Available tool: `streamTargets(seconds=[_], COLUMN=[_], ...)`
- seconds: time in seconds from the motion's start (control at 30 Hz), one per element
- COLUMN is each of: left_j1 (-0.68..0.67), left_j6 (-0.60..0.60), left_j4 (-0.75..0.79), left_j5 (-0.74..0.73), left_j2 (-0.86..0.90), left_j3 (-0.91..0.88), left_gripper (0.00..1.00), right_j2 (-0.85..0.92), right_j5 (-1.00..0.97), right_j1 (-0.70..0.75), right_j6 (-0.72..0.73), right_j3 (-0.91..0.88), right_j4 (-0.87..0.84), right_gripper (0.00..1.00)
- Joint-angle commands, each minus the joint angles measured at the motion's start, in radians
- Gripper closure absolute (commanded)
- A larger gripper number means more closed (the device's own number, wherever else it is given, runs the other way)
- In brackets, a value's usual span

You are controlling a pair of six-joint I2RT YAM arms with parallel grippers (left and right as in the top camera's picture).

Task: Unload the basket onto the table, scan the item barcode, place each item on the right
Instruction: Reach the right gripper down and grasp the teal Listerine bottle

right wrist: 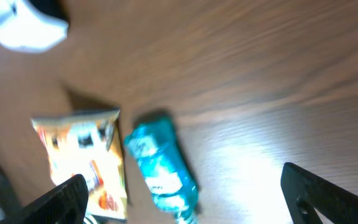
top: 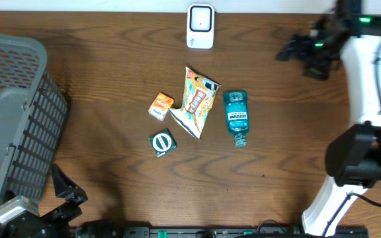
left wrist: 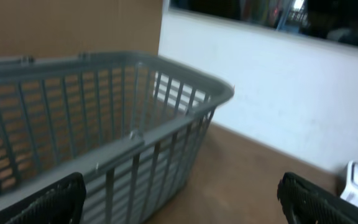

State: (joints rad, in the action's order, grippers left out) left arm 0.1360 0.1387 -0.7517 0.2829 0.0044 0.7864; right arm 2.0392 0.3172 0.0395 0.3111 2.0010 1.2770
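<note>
At three o'clock from the snack bag (top: 197, 102) lies a blue bottle (top: 235, 116). Right gripper (top: 290, 49) at two o'clock and left gripper (top: 70, 203) at seven are spread wide, empty

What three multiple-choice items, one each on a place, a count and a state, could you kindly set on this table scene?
1. The basket sits at the: A left edge; B right edge; C centre.
2. Items grouped mid-table: A two; B four; C six.
3. The right pincer is: A shut on a bottle; B shut on a bag; C open, empty.
A, it fills the overhead view's left side.
B, orange box, bag, bottle, green box.
C, its fingers stand wide apart, nothing between them.
</note>
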Motion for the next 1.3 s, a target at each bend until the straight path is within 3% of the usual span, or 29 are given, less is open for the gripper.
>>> streamTargets(seconds=[0.0, 0.13, 0.37, 0.93, 1.13, 1.27], left_j1=[0.003, 0.003, 0.003, 0.003, 0.003, 0.003], left_j6=[0.005, 0.006, 0.006, 0.005, 0.005, 0.005], left_j4=[-0.050, -0.098, -0.112, -0.112, -0.132, -0.174], left_j5=[-0.014, -0.014, -0.014, -0.014, -0.014, -0.014], left_j2=[-0.001, -0.001, -0.001, -0.001, -0.001, -0.001], left_j3=[0.000, -0.001, -0.001, -0.001, -0.001, -0.001], left_gripper=[0.02, 0.02, 0.02, 0.03, 0.02, 0.02], right_j2=[0.024, 0.054, 0.108, 0.191, 0.266, 0.319], right_j5=[-0.256, -0.515, -0.612, -0.663, -0.702, -0.704], right_j1=[-0.148, -0.309, -0.483, -0.545, -0.545, -0.542], right_j6=[-0.025, 0.050, 0.111, 0.115, 0.107, 0.093], right_j3=[-0.013, -0.050, -0.173, -0.333, -0.333, -0.333], right_j4=[0.009, 0.017, -0.039, -0.141, -0.144, -0.135], right_gripper=[0.07, 0.05, 0.08, 0.21, 0.34, 0.50])
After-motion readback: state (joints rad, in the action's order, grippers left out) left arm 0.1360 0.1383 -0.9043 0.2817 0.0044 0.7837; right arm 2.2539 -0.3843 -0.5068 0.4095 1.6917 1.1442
